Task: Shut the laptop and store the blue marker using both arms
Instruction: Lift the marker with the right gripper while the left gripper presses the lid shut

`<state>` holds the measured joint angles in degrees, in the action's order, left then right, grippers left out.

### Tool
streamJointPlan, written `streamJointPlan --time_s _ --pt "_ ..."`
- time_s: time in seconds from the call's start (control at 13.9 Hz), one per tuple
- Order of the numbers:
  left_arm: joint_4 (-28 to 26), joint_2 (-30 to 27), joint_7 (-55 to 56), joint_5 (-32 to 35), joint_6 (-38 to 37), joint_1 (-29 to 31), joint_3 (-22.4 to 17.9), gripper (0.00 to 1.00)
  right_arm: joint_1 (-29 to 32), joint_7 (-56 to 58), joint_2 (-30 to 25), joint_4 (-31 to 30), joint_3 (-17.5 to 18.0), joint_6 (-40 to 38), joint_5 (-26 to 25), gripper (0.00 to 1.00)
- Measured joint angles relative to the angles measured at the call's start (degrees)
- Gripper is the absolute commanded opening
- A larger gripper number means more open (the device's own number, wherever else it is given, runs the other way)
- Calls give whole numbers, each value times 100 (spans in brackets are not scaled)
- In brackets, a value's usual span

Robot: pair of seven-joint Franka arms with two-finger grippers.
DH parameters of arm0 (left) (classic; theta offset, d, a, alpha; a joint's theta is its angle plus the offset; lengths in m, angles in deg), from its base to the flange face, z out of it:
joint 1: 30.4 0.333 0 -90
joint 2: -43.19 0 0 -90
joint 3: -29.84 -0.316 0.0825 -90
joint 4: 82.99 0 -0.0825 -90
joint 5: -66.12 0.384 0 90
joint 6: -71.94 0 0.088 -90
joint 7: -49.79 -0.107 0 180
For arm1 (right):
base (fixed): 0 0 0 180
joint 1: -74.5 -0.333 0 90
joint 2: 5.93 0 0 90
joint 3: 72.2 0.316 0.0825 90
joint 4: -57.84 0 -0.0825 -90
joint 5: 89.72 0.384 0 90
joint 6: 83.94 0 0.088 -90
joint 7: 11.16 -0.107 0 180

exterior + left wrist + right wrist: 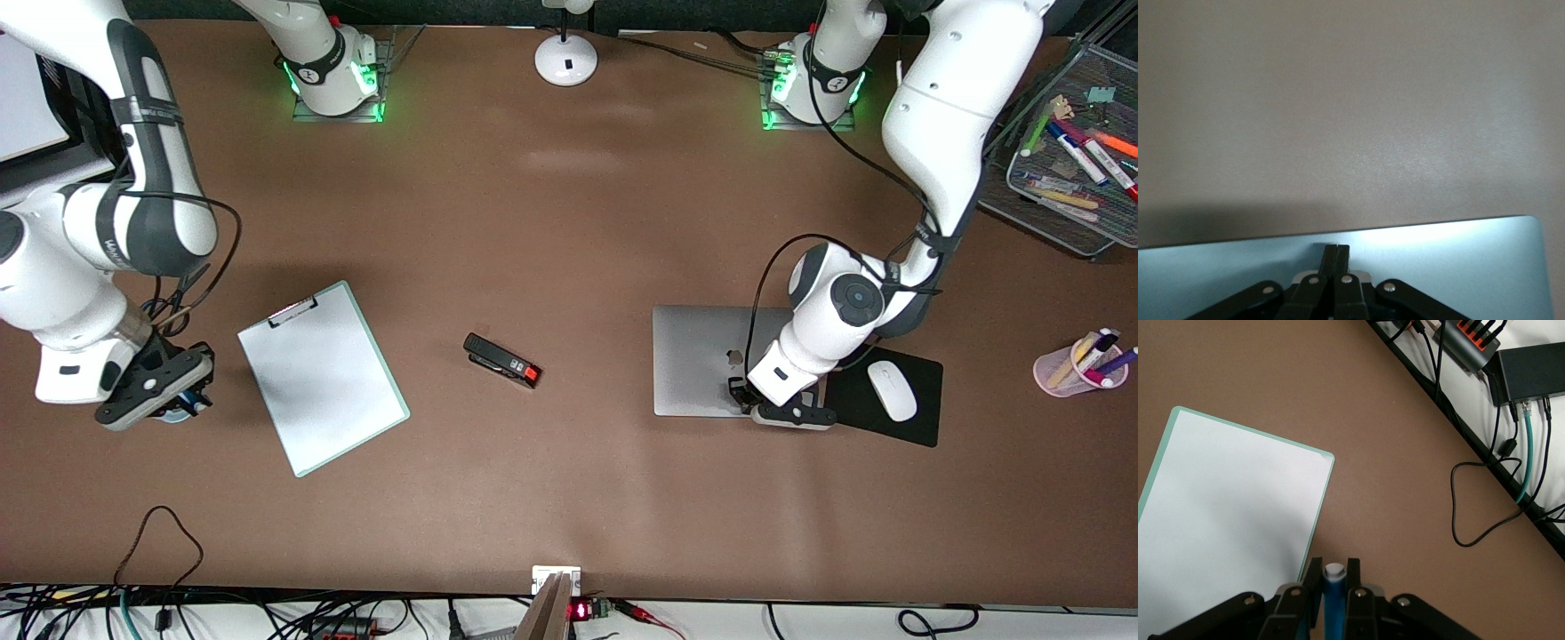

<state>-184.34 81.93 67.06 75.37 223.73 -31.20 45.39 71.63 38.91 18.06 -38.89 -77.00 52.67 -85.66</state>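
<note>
At the right arm's end of the table, beside the white clipboard (323, 377), the right gripper (169, 402) pinches the blue marker (1333, 600) between its fingers, whitish end poking out past the tips, held well above the brown table (569, 249). Toward the left arm's end, the laptop (711, 360) lies with its lid down, apple logo up, and the left gripper (787, 411) moves just over its lid near the front edge, fingers pressed together with nothing between them. The closing looks done, so the step in hand is probably storing the marker. The mesh tray (1031, 191) with other markers and the pink pen cup (1067, 373) both sit at the left arm's end, well apart from the right gripper, so a handover or a long reach across seems likely. To do it well, the right arm should carry the marker clear of the clipboard and the black stapler (502, 360), keep the grip firm and the marker level, and the left gripper should rise away from the lid first and spread before receiving.
</note>
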Motion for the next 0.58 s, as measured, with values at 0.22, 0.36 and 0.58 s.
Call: streamJointPlan --time_s 0.22,0.36,0.58 --pt "86 -691 -2 2 -1232 -2 30 0 57 -43 17 -14 1 -219 581 0" --pt "174 -1145 -11 2 -2184 -1 87 0 56 -89 16 2 1 -511 592 0" --pt "483 -1716 -162 2 -3744 -3 217 4 56 127 -19 329 5 -1151 602 0"
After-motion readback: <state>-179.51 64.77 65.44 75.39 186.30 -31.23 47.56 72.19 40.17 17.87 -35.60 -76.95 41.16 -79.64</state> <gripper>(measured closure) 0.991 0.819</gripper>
